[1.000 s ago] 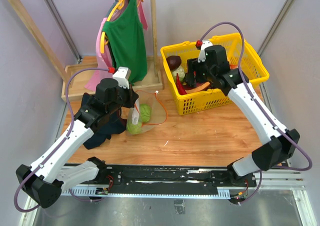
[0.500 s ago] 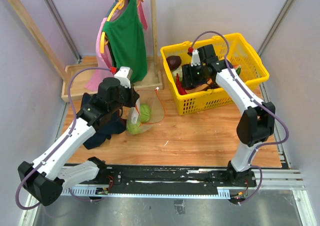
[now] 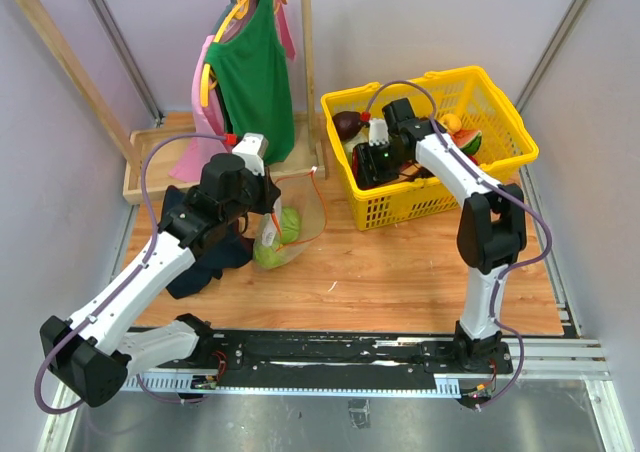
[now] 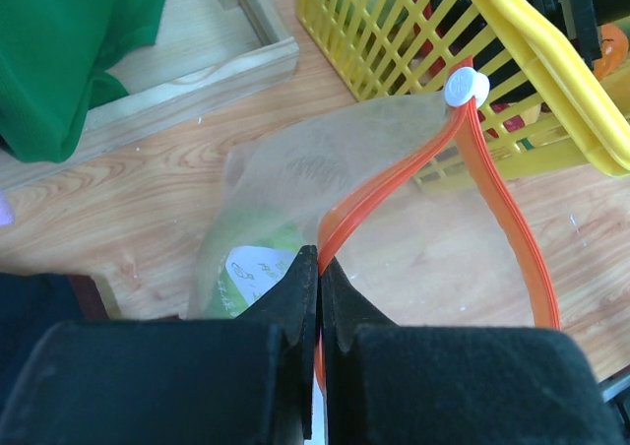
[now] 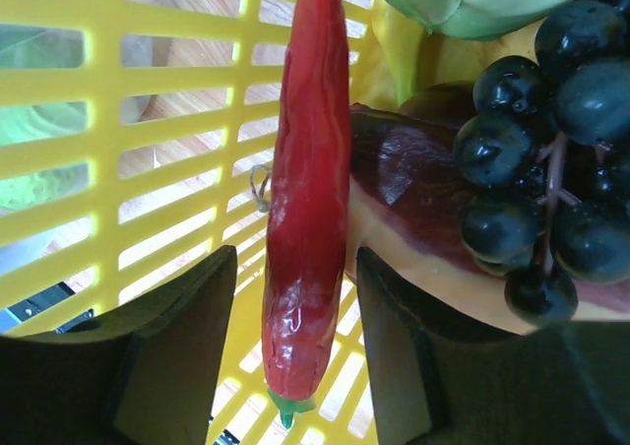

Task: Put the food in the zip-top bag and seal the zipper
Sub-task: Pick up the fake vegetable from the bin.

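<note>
The clear zip-top bag (image 3: 290,227) lies on the wooden table with a round green food piece (image 3: 288,224) inside. My left gripper (image 4: 319,268) is shut on the orange-red zipper strip (image 4: 497,199) and holds the mouth up; its white slider (image 4: 465,87) is at the far end. My right gripper (image 5: 295,297) is open inside the yellow basket (image 3: 500,157), its fingers (image 5: 187,307) on either side of a red chili pepper (image 5: 307,199). Dark grapes (image 5: 551,150) and a sliced red-and-orange piece (image 5: 413,199) lie beside the pepper.
The yellow basket also shows in the left wrist view (image 4: 551,51). A wooden clothes rack with a green top (image 3: 250,72) stands at the back left on a wooden tray (image 3: 150,162). Dark cloth (image 3: 205,257) lies left of the bag.
My right arm has swung left and lowered into the left part of the basket, over the chili pepper. My left gripper has stayed holding the bag's zipper.
</note>
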Motion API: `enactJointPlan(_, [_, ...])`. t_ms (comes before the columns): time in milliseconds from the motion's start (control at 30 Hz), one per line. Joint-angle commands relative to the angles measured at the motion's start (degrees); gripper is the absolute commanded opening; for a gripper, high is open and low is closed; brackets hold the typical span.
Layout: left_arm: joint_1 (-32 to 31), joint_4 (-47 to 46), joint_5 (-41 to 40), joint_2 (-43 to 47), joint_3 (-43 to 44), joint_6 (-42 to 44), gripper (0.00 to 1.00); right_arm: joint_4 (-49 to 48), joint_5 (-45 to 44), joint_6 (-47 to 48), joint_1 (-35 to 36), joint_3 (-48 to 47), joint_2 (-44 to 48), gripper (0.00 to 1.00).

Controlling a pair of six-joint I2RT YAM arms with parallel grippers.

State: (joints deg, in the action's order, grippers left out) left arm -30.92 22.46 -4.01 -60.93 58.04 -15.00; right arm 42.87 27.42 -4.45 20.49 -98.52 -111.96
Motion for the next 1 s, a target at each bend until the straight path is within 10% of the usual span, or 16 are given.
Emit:
enactJointPlan(0, [0.3, -1.8, -0.5, -0.3, -0.4, 0.6, 0.01, 1.8, 1.2, 1.3, -0.7, -2.1, -2.5, 0.50])
enactJointPlan(333, [0.2, -1.8, -0.1, 0.3, -0.5, 0.4, 0.00, 2.2, -0.1, 0.4, -2.1, -0.2, 2.1, 0.14])
enactJointPlan(967, [0.2, -2.6, 2.0, 1.1, -0.7, 0.0, 0.00, -0.7, -11.8, -7.3, -2.5, 5.0, 22.9, 0.02])
